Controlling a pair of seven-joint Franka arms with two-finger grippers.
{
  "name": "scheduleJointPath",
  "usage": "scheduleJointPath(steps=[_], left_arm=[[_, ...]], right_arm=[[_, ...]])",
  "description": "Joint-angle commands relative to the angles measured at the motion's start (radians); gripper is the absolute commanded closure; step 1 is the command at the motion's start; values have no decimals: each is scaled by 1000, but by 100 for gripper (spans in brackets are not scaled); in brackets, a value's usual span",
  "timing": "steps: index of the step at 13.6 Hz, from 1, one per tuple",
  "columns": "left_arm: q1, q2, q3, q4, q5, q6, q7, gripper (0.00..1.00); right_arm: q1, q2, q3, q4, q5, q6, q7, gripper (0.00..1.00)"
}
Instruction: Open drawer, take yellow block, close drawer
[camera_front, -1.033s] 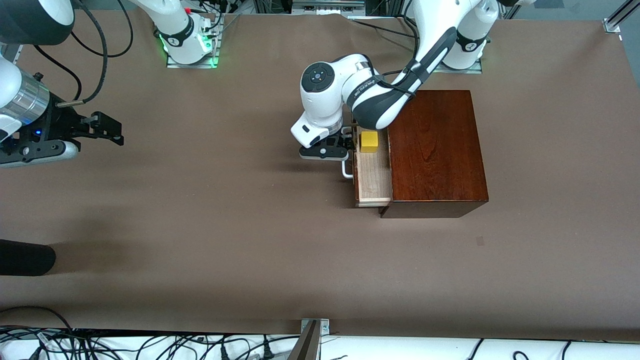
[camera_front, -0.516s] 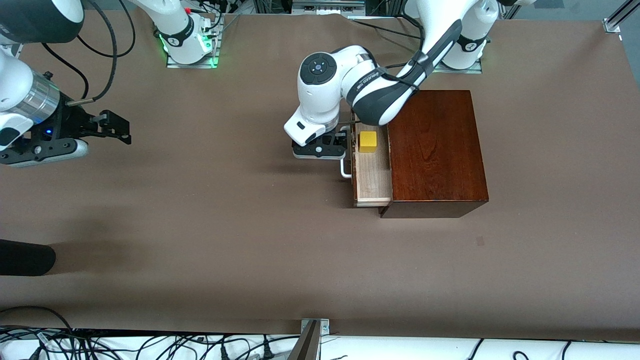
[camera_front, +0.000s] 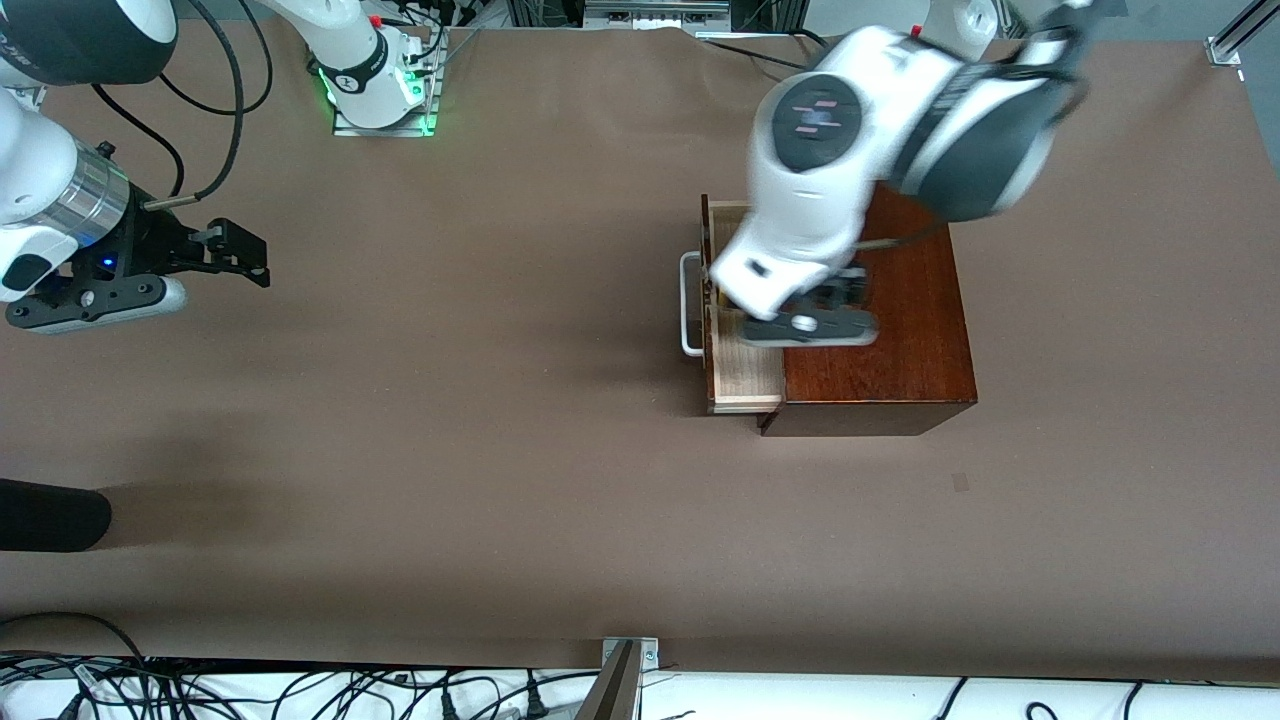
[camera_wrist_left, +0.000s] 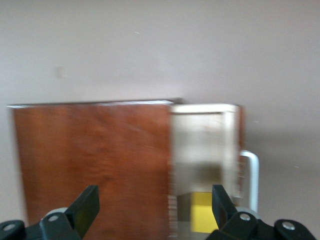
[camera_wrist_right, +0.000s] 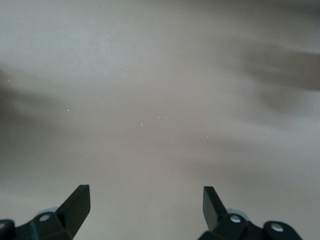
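Observation:
The dark wooden box (camera_front: 880, 340) stands toward the left arm's end of the table. Its drawer (camera_front: 745, 375) is pulled out, pale tray showing, with the white handle (camera_front: 690, 305) free. My left gripper (camera_front: 838, 288) hangs open above the box top and the drawer. The arm hides the yellow block in the front view. In the left wrist view the box (camera_wrist_left: 95, 160), the drawer (camera_wrist_left: 202, 145) and its handle (camera_wrist_left: 252, 175) lie below. The yellow block (camera_wrist_left: 205, 212) sits in the tray beside one finger of my open left gripper (camera_wrist_left: 154, 205). My right gripper (camera_front: 245, 255) (camera_wrist_right: 146, 200) waits open over bare table.
A black rounded object (camera_front: 50, 515) juts in at the right arm's end of the table, nearer the front camera. Cables (camera_front: 300, 690) and a metal bracket (camera_front: 625, 675) run along the nearest edge. The arm bases (camera_front: 380, 90) stand at the farthest edge.
My left arm has left the handle, risen and swung over the drawer and box. The drawer stays pulled out. My right gripper has drifted slightly.

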Motion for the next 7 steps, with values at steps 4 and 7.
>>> scheduleJointPath(steps=[4,7], left_arm=[[166,-113,88,-20,-119,-38,368,0],[145,-233,293,-127,-264,-14,569,0]], right_arm=[[27,7,55,-6,-11,2,-4,0],[33,45,142,-6,0,-6,4,0]])
